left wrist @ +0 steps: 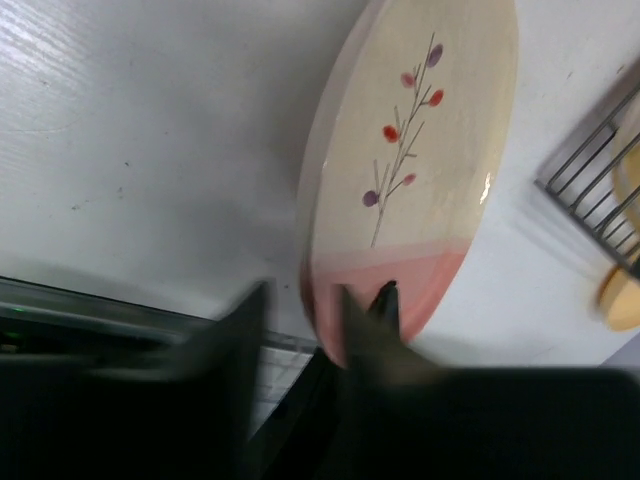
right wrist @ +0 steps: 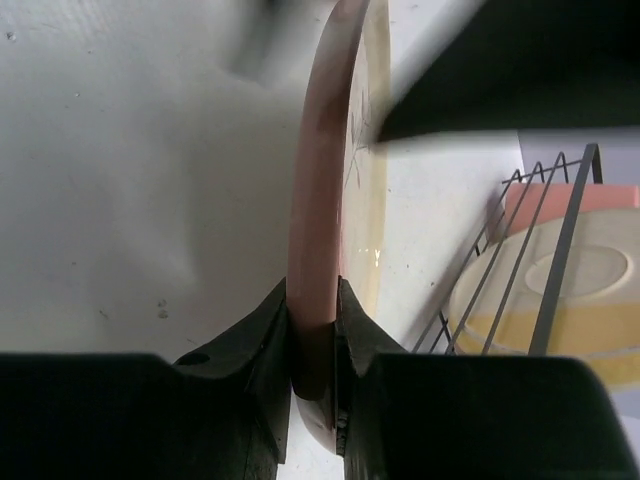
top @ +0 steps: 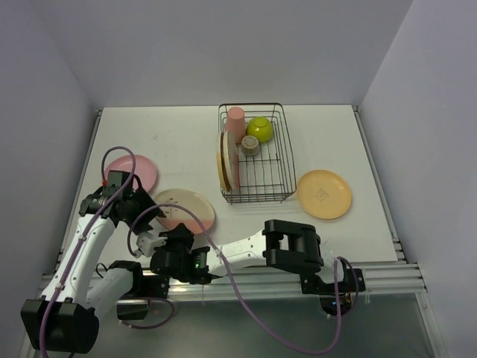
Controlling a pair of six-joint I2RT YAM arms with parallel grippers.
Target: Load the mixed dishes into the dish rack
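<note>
- Plates: I count two round plates lying on the white table (top: pixel 171 142) and a third held above it. A plain pink plate (top: pixel 133 173) is at the left and an orange-yellow plate (top: pixel 323 194) with a small motif at the right. A cream-and-pink plate with a leaf sprig (top: pixel 186 205) is held in the lower middle.
- One black thin-wire dish rack (top: pixel 257 195) stands at the centre of the top view.
- A cream-and-yellow plate (top: pixel 223 160) stands on edge against the rack's left wall. Something pinkish sits just beside it, and I cannot tell whether that is a second plate.
- Also in the rack, one of each: a salmon-pink tumbler (top: pixel 235 123), a lime-green bowl (top: pixel 259 128) and a tiny grey cup (top: pixel 250 146).
- My right gripper (right wrist: pixel 312 300) is clamped on the pink rim of the cream-and-pink plate. The plate runs edge-on up the middle of my wrist view, with the rack at lower right.
- My left gripper (left wrist: pixel 322 300) straddles the same pink rim with its jaws apart. One finger is over the plate's face, the other clear of the edge. The view is blurred.
- That plate is to the lower left of the rack, apart from it.
</note>
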